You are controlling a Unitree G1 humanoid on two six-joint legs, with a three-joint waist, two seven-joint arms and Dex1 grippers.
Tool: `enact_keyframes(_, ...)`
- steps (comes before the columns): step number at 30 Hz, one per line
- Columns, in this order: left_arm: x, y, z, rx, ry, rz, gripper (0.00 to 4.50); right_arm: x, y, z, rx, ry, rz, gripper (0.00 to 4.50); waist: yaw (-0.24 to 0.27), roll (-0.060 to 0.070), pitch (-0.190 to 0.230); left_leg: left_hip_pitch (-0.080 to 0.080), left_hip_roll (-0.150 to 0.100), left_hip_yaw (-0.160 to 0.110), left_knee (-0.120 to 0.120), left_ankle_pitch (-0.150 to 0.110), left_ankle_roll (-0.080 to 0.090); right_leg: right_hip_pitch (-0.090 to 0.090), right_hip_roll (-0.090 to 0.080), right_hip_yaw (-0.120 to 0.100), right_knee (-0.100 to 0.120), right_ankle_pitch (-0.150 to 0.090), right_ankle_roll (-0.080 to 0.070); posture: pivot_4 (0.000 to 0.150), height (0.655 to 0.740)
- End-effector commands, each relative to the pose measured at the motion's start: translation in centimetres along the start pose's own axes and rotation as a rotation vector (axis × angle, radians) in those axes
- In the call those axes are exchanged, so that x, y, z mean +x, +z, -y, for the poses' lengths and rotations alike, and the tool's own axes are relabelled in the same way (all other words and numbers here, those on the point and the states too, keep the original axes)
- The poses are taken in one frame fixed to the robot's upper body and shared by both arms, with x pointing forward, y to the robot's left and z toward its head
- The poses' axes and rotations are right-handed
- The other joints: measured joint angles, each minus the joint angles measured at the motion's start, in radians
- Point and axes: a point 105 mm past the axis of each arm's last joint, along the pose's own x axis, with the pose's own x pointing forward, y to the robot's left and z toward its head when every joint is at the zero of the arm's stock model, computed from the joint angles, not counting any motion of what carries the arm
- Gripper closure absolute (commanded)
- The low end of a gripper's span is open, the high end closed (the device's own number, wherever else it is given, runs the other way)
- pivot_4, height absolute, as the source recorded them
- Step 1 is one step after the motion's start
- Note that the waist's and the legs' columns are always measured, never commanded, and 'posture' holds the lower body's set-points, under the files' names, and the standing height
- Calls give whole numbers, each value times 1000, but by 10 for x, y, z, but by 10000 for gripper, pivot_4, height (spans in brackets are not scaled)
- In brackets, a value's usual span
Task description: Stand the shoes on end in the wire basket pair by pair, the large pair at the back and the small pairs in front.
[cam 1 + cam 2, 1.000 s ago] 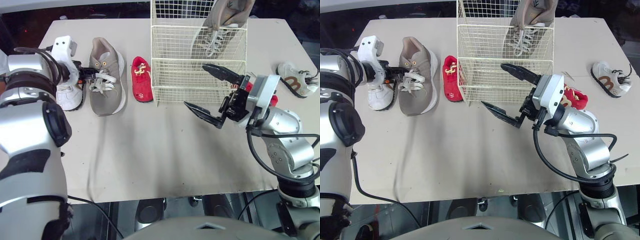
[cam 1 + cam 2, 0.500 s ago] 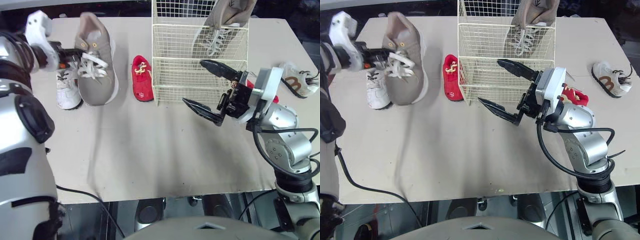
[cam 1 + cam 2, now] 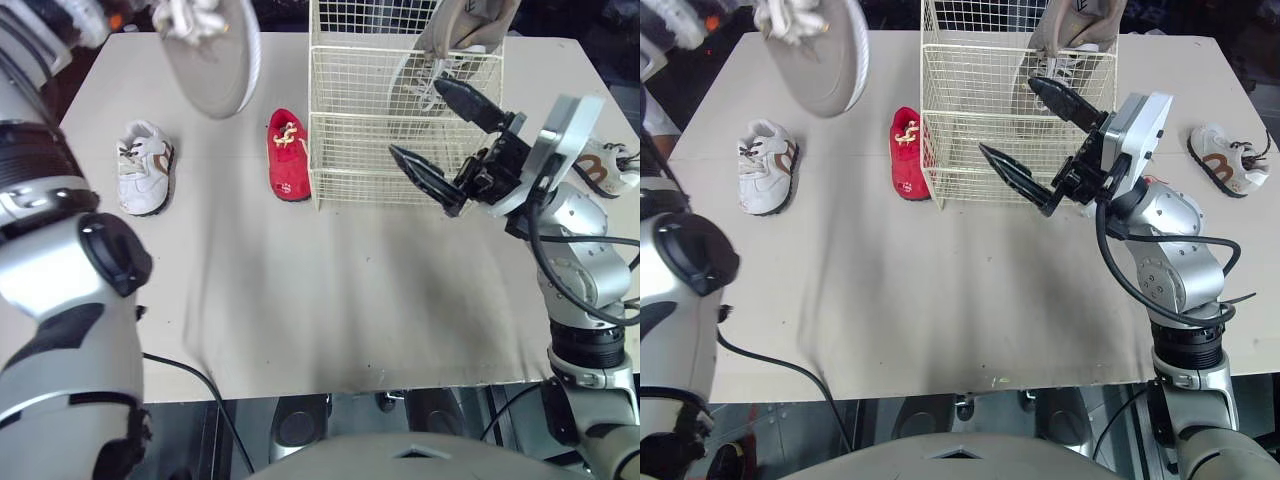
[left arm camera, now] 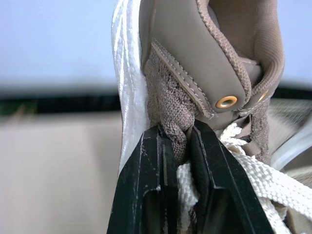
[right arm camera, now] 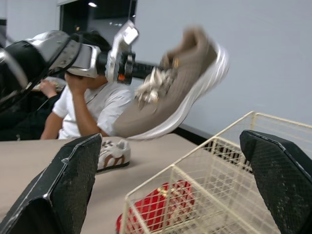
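- The left gripper (image 4: 176,129) is squeezing shut on the soft cloth by the laces of a big brown shoe (image 3: 212,55).
- That big brown shoe is hanging up in the air, to the left of the wire basket (image 3: 400,175) and not touching it. Its pale sole is showing from above.
- A second big brown shoe (image 3: 455,35) is standing on end inside the wire basket, leaning on the back wall.
- The right gripper (image 3: 415,117) is hovering at the front of the wire basket. Its two black fingers are spreading wide apart and are holding nothing.
- A little red shoe (image 3: 287,155) is lying on the table (image 3: 300,300), just beside the left wall of the wire basket.
- A little white shoe (image 3: 141,180) is lying farther out on the left side of the wire basket.
- Another little white shoe (image 3: 603,165) with brown marks is lying to the right of the wire basket.
- A person (image 5: 87,105) in a white shirt is sitting past the table, on the far side from the wire basket in the right wrist view.
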Motion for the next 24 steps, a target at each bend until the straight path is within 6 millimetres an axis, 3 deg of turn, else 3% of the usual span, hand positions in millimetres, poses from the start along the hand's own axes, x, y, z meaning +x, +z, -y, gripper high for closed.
enact_keyframes(1, 4, 42, 32, 71, -61, 244, 43548, -2, 22, 15, -51, -89, 91, 0, -1, 0, 0, 1, 0, 0, 0, 0, 0, 0, 0, 0, 0, 0, 0, 1500, 6860)
enact_keyframes(5, 22, 49, 64, 18, -115, 436, 43548, -7, 24, 23, -68, -154, 103, 0, 5, 0, 0, 1, 0, 1, 1, 0, 0, 0, 1, 1, 2, 0, 0, 1500, 6860)
enact_keyframes(12, 45, 43, 90, 37, -99, 649, 43548, -14, 27, 27, -89, -221, 114, 0, 4, 0, 0, 1, 0, 5, 1, 0, 0, 0, 5, 2, 2, 0, 0, 1500, 6860)
enact_keyframes(24, 73, -3, 126, 183, -7, 773, 43548, -27, 31, 31, -122, -297, 105, 0, 18, 0, 0, 0, -5, 6, 1, -1, 1, 0, 6, -2, 0, 0, 0, 1500, 6860)
